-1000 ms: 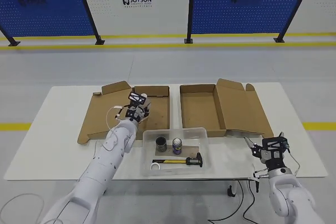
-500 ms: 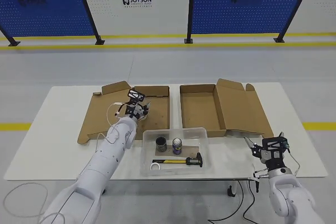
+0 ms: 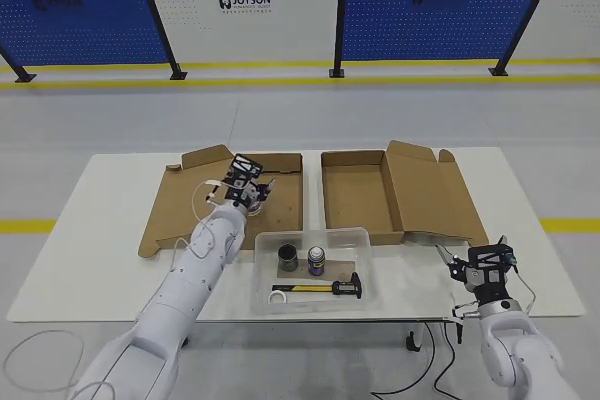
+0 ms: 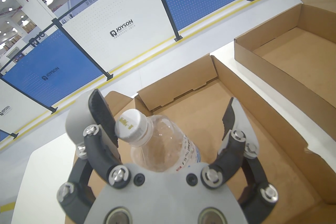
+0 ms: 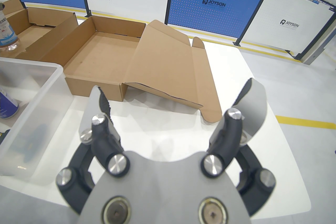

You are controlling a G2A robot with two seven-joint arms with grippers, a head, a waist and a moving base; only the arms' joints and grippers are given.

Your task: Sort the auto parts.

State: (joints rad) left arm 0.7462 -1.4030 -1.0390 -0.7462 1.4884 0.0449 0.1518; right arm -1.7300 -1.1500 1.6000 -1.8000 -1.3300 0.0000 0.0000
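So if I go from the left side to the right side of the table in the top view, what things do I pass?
left cardboard box → clear plastic bin → right cardboard box → right tool

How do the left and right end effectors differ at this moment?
The left end effector is over the left cardboard box with a clear bottle between its fingers; the right end effector is over bare table with nothing between them. Both are open.
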